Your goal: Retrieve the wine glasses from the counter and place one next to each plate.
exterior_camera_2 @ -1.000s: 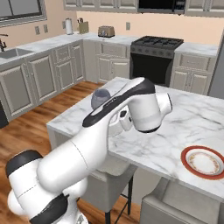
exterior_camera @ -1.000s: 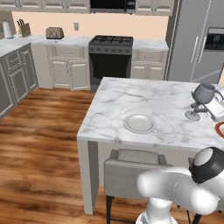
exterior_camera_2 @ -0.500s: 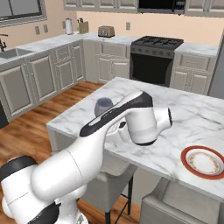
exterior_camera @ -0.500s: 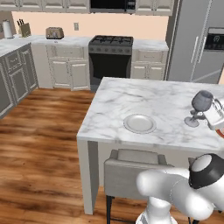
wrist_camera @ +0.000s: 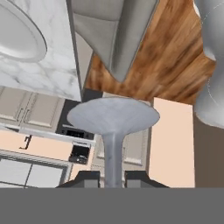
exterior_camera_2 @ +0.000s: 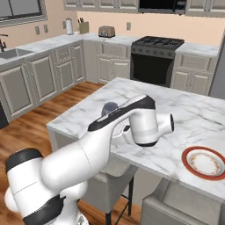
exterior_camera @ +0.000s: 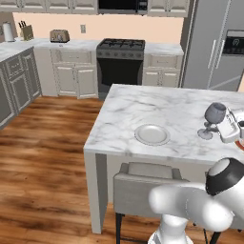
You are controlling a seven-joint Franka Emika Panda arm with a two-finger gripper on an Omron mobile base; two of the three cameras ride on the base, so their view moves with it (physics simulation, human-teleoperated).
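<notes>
Far left on the wall counter [exterior_camera: 71, 44]: toaster [exterior_camera: 59, 35], knife block [exterior_camera: 27, 32], paper roll [exterior_camera: 8, 32]; stove [exterior_camera: 120, 57] right of them, fridge [exterior_camera: 214, 45] at far right. Nearer, the marble island [exterior_camera: 157, 112] carries the plain pale plate [exterior_camera: 152, 134] near its near edge, grey stool [exterior_camera: 150, 183] tucked below it. Right of that plate, one wine glass [exterior_camera: 213, 119] is upright with its foot well above the island top. Pincer [wrist_camera: 109, 178] is clamped on its stem, hand view shows both fingers [wrist_camera: 89, 178] tight against the stem with the foot out in front. Red-rimmed plate [exterior_camera_2: 205, 162] sits at the island's right end, apart from the glass.
</notes>
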